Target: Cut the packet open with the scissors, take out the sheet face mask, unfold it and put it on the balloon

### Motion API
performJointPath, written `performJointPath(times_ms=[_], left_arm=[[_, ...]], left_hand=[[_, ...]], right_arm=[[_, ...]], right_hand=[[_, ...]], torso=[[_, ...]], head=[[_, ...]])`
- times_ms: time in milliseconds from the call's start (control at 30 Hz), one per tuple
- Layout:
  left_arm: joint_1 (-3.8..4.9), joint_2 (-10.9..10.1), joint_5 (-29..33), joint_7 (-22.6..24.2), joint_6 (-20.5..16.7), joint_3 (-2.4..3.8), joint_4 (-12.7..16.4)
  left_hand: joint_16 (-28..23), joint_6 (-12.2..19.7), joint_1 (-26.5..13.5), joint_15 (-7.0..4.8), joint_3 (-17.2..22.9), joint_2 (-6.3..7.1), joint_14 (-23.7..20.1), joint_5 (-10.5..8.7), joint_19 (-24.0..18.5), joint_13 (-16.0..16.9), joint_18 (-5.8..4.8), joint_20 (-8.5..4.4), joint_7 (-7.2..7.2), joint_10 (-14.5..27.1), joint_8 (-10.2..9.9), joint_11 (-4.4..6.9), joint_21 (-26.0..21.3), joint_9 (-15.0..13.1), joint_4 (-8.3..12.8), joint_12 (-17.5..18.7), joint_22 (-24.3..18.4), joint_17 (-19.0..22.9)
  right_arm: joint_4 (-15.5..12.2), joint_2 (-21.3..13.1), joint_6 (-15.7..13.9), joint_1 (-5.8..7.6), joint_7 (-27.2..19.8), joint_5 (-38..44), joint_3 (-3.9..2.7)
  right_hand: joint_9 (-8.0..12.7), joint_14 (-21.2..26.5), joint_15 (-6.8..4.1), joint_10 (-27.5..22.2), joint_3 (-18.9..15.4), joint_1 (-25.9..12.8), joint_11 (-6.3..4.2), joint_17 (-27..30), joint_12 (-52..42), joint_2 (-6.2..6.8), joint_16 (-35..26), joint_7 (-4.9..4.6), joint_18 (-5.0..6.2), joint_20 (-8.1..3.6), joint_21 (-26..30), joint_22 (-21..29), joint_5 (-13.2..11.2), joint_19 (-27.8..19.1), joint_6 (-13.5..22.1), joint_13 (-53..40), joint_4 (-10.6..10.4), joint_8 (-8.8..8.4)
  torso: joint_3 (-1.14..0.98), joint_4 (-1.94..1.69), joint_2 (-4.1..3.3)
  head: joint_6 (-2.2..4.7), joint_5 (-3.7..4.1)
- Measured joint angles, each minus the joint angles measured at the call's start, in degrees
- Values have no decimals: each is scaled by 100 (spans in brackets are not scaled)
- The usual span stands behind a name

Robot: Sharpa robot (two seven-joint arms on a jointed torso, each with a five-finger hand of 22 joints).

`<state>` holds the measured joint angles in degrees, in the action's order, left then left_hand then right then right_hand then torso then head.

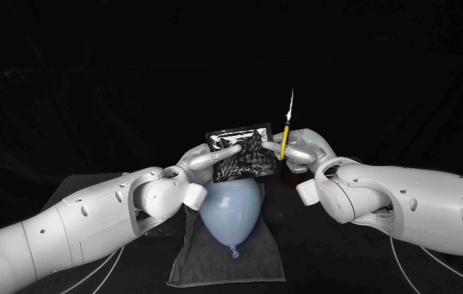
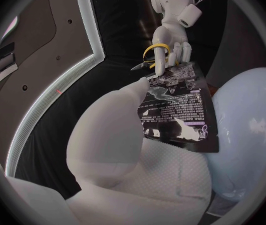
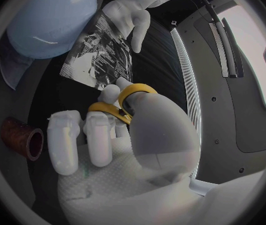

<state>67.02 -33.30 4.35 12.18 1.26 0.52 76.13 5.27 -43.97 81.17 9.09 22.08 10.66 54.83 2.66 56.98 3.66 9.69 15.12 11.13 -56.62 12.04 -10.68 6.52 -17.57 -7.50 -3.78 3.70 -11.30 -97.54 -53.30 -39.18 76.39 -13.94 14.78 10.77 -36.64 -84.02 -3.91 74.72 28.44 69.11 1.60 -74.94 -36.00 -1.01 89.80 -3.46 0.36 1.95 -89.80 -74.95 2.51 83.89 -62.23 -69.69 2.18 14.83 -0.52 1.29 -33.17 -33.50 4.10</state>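
Note:
A black printed packet (image 1: 239,151) is held upright above the table, pinched by my right hand; its printed face shows as the packet (image 2: 180,107) in the left wrist view and as the packet (image 3: 101,55) in the right wrist view. My right hand (image 1: 304,150) grips yellow-handled scissors (image 1: 286,133), blades pointing up, right beside the packet's edge; the yellow handles (image 3: 123,102) loop around its fingers. A pale blue balloon (image 1: 231,210) lies below both hands on a grey cloth (image 1: 227,257).
A brown tube (image 3: 23,137) lies on the table near my right hand. The grey cloth covers the table's near middle, with dark tabletop on both sides of it.

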Motion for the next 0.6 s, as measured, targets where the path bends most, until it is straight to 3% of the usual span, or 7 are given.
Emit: performJointPath(times_ms=[133,233,367,600], left_arm=[[0,17,17,5,97,0,-6],[-1,29,64,34,223,0,-3],[-2,36,164,107,438,0,23],[-3,22,340,254,701,-2,45]], left_hand=[[-24,89,-13,-7,-67,13,7,0,-37,0,-1,36,-89,19,-32,163,-60,8,-41,0,-2,12],[-24,106,33,-8,-66,-33,7,0,109,0,-1,-20,-112,-11,-32,271,3,8,-41,0,20,12],[10,68,139,-81,-41,-140,141,0,328,0,-3,-123,-150,-61,-32,322,73,-5,-15,0,30,2],[10,65,177,-131,-25,-178,190,0,551,-2,-6,-199,-174,-61,-54,322,124,-5,0,1,31,-22]], right_arm=[[19,34,-38,2,-1,0,-20],[51,60,-61,4,-3,0,-33],[98,80,-72,4,-5,0,-41],[163,76,-70,4,-22,22,-58]], right_hand=[[-69,0,0,0,0,-7,0,4,0,-6,-3,-2,0,0,0,1,0,0,2,-1,0,0],[-88,0,0,0,1,-8,0,4,0,-7,-4,-7,0,0,0,2,0,0,7,-2,0,0],[-130,0,1,0,1,-41,0,4,0,-7,-5,-9,0,1,1,4,0,-1,10,-2,0,0],[-153,0,1,0,9,-68,0,3,0,-5,-20,-11,0,1,3,4,-4,-1,12,-2,8,-2]], torso=[[2,-1,0],[3,-3,-1],[3,-4,-2],[3,-5,-3]], head=[[9,-6],[25,-18],[42,-24],[57,-24]])
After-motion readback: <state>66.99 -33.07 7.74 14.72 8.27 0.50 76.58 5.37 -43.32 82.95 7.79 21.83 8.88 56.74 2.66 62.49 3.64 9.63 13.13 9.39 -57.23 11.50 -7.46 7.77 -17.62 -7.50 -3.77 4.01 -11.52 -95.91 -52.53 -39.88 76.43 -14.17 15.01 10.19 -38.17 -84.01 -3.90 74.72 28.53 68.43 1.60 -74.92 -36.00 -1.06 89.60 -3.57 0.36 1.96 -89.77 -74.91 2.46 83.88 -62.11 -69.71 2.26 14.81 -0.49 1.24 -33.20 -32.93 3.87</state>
